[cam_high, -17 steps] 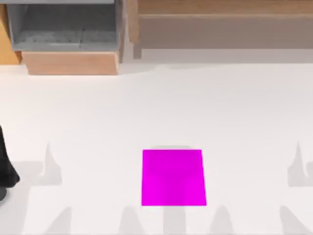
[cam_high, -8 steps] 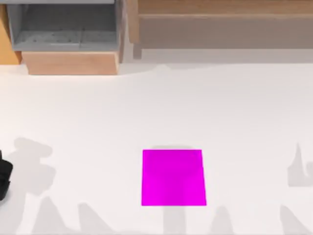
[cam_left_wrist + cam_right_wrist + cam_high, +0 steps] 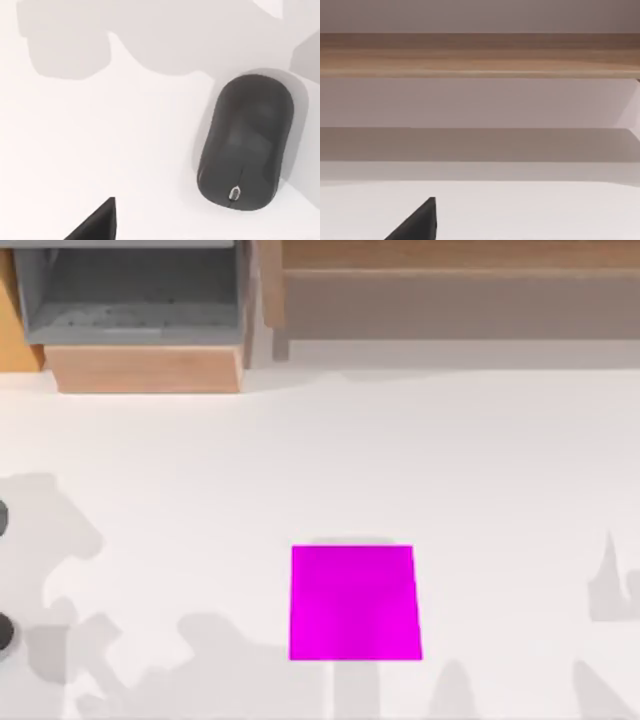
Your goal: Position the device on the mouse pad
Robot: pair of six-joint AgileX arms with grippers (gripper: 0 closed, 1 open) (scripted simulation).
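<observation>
We've got a plain white table with a bunch of soft grey shadows pooling near its left and front edges. Behind it there's a grey open box on a wooden base, plus a long wooden shelf running along the back right.

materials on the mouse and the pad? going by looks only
Mouse: looks like moulded plastic, dark grey, matte to satin; smooth rounded shell with soft shading, no sharp glints, and a small shiny scroll wheel. Mouse pad: flat magenta sheet, matte and even, lying flush on the white table; could be rubber or fabric-topped foam, the look leaves it open.
</observation>
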